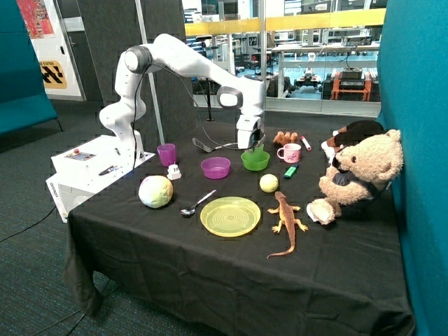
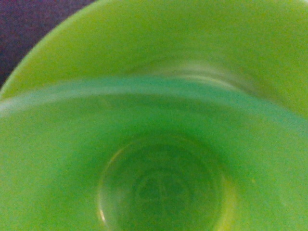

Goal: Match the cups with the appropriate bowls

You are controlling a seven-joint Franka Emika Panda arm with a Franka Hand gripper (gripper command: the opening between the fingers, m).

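Two bowls: green bowl (image 1: 255, 161), purple bowl (image 1: 215, 167). Two cups: purple cup (image 1: 166, 154) on the worktop (image 1: 210, 266), green cup (image 2: 159, 183) inside the green one. The hand (image 1: 250, 143) hangs above; grip unclear

The robot arm (image 1: 182, 59) was glossy white, built of rounded, tube-like segments joined by bulbous joints. Dark grey bands and round end caps marked the joints, one at the shoulder and one near the wrist. A thin black cable ran down along the lower segments toward the base. The arm rose from a white box-shaped base unit (image 1: 87, 168), which carried a small red button and dark markings on its top. At the far end sat the white gripper (image 1: 250, 142) with darker parts beneath it.
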